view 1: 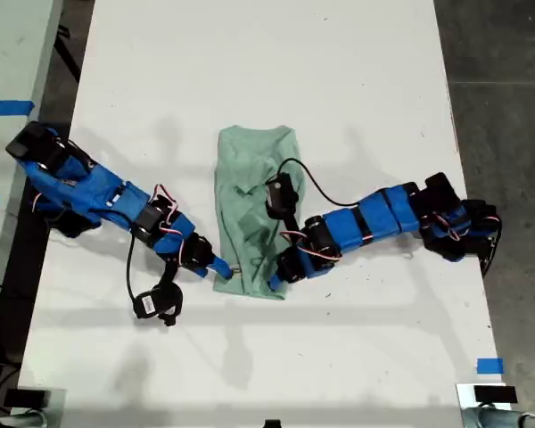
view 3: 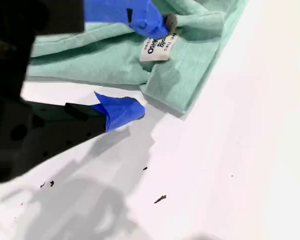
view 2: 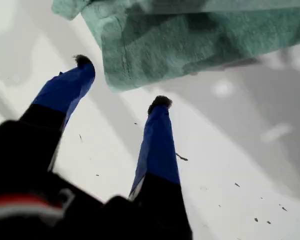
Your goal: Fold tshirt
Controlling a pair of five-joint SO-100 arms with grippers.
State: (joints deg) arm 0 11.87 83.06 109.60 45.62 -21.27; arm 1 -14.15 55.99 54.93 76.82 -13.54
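Observation:
The tshirt (view 1: 250, 196) lies folded into a narrow pale green strip in the middle of the white table (view 1: 339, 71). My first gripper (view 1: 218, 267) is at the strip's near corner on the exterior view's left. It is open, and the cloth corner (view 2: 190, 45) hangs just past its fingertips (view 2: 160, 102), with nothing between them. My second gripper (view 1: 279, 278) is at the near corner on the exterior view's right. It is open around the cloth edge (view 3: 100, 55): one finger (view 3: 155, 22) is over the shirt by the white label (view 3: 157, 47), the other rests on the table.
A black cable loop with a small module (view 1: 156, 303) hangs off the arm on the exterior view's left. Blue tape marks sit at the exterior view's left edge (view 1: 4, 107) and near its lower right corner (view 1: 489, 366). Dark floor borders the table on both sides.

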